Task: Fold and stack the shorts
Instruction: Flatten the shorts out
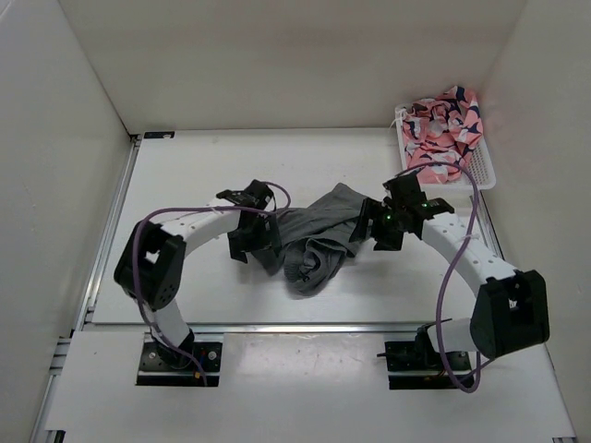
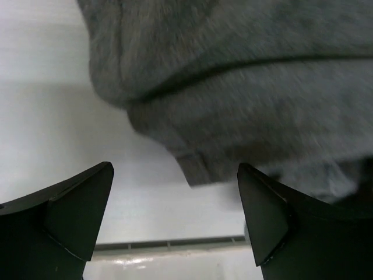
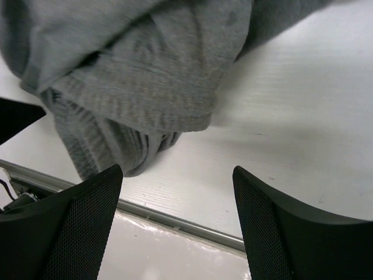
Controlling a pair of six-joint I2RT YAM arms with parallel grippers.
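The grey shorts (image 1: pixel 319 242) lie crumpled in a heap in the middle of the white table, between my two grippers. My left gripper (image 1: pixel 265 242) is at the heap's left side, open with nothing between its fingers. In the left wrist view a hemmed fold of the shorts (image 2: pixel 233 105) lies just beyond the open left gripper (image 2: pixel 175 219). My right gripper (image 1: pixel 366 231) is at the heap's right side, also open and empty. In the right wrist view the ribbed, gathered part of the shorts (image 3: pixel 134 87) lies ahead and left of the open right gripper (image 3: pixel 178 219).
A white basket (image 1: pixel 487 171) stands at the back right of the table, holding pink patterned cloth (image 1: pixel 445 129). White walls enclose the table on three sides. A metal rail (image 1: pixel 277 327) runs along the table's near edge.
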